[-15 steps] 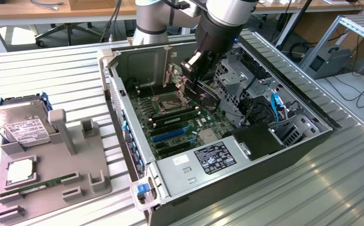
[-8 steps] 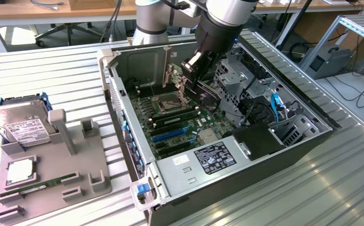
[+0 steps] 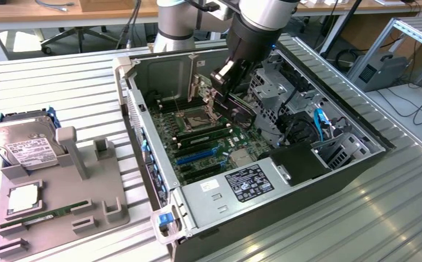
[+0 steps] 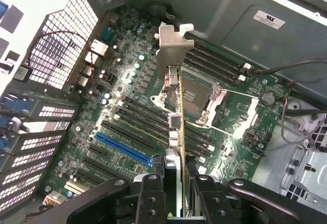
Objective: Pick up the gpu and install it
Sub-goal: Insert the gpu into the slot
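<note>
holding gpu (image 4: 173,81) edge-on above motherboard (image 4: 127,97)

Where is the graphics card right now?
At the exterior view's upper middle, the graphics card is clamped in the pincer, held over the motherboard inside the open computer case, near the processor socket.

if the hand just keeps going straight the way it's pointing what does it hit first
The gpu held in the hand leads, and it would likely meet the motherboard first, seemingly beside the cpu socket rather than the blue slot; depth is unclear.
</note>
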Robot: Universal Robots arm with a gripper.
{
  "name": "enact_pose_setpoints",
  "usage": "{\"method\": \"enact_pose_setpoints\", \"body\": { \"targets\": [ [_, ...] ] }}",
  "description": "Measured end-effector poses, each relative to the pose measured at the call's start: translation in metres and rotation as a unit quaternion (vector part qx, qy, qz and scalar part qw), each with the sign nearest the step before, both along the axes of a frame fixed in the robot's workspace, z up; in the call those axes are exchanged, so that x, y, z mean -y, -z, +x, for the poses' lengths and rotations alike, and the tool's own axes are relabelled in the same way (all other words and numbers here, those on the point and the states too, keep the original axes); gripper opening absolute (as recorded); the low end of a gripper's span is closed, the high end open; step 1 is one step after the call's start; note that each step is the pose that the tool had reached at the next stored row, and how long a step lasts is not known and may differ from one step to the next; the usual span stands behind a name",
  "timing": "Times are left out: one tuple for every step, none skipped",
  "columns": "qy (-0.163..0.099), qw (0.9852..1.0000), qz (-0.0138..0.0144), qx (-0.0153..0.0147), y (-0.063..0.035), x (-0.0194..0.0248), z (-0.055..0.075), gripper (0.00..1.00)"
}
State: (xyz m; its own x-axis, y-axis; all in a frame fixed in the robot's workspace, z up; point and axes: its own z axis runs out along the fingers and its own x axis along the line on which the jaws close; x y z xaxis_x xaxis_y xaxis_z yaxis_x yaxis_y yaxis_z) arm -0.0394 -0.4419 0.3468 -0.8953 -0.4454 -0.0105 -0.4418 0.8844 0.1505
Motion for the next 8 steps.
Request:
{"method": "enact_pose_setpoints", "body": {
  "targets": [
    [-0.001,1.0,0.0,0.0,0.0,0.0,0.0,0.27],
    [-0.002,1.0,0.0,0.0,0.0,0.0,0.0,0.27],
    [-0.003,1.0,0.0,0.0,0.0,0.0,0.0,0.27],
    [-0.005,1.0,0.0,0.0,0.0,0.0,0.0,0.27],
    [-0.007,1.0,0.0,0.0,0.0,0.0,0.0,0.27],
    [-0.008,1.0,0.0,0.0,0.0,0.0,0.0,0.27],
    [-0.009,1.0,0.0,0.0,0.0,0.0,0.0,0.27],
    [-0.01,1.0,0.0,0.0,0.0,0.0,0.0,0.27]
  ]
}}
